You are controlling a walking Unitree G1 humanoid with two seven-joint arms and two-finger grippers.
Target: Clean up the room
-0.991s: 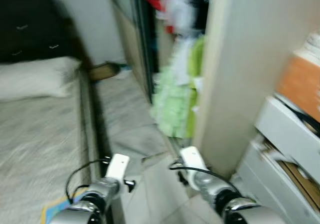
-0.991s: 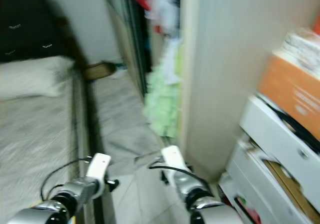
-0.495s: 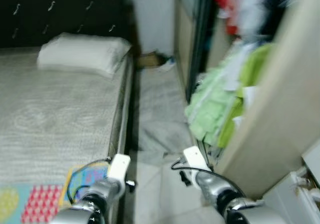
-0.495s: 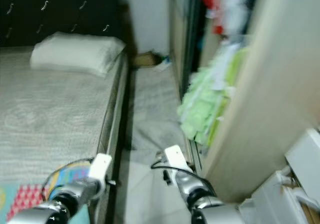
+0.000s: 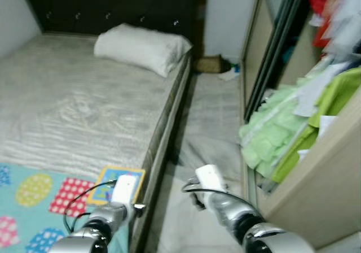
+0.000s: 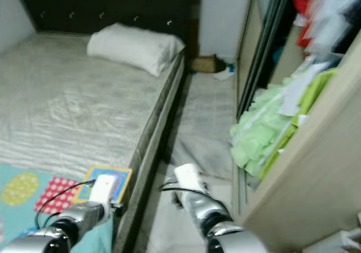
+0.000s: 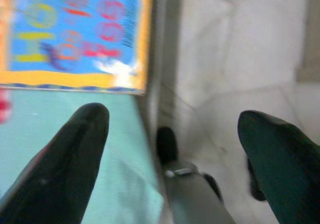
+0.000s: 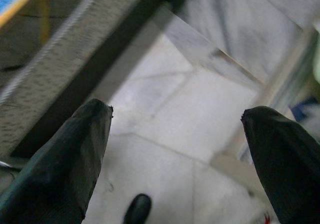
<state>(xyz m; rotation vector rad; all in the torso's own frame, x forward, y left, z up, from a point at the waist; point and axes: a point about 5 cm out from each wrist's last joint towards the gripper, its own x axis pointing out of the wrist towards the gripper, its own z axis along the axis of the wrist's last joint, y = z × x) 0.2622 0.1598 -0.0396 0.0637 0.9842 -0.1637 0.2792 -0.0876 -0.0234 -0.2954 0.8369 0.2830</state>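
Tiled floor (image 8: 170,114) strip between bed (image 5: 73,106) edge and wardrobe (image 5: 316,179), left pincer (image 7: 172,149) and right pincer (image 8: 175,149) wide open, empty.

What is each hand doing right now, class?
Left hand: open, holding nothing, above the bed's edge.
Right hand: open, holding nothing, above the pale tiled floor.

No text can be read; the marks on the blue, orange-edged mat (image 7: 75,31) are too blurred.

Both head views look forward and down from standing height, sharing the bed (image 5: 73,106) at 10 o'clock and the wardrobe (image 5: 316,117) at 2. Each wrist camera looks close down between its claw fingers at the floor (image 8: 170,114) beside the bed edge.
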